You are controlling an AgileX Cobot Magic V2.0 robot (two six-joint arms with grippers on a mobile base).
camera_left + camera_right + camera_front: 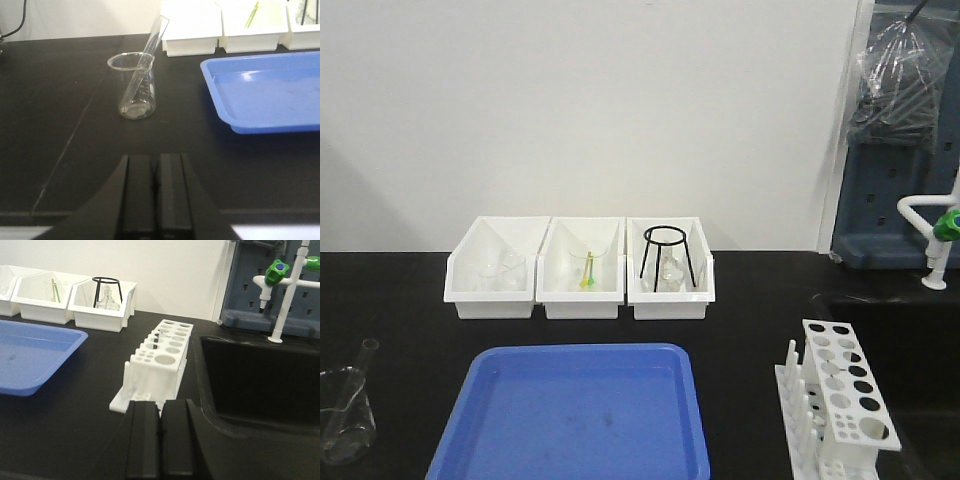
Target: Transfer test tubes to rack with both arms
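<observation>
A clear test tube [145, 59] leans inside a glass beaker [134, 87] on the black bench; the same tube [361, 368] and beaker [342, 412] appear at the front view's left edge. The white rack [159, 357] stands beside the sink, also seen as the rack [840, 405] at bottom right, with its holes bare. My left gripper [155, 165] is shut with nothing in it, well short of the beaker. My right gripper [160, 410] is shut and holds nothing, just in front of the rack's base. Neither arm shows in the front view.
A blue tray [575, 410] lies mid-bench. Three white bins [579, 266] line the back wall; the right one holds a black tripod stand [667, 256]. A dark sink [260, 375] opens right of the rack, with a green-knobbed tap [277, 271] behind.
</observation>
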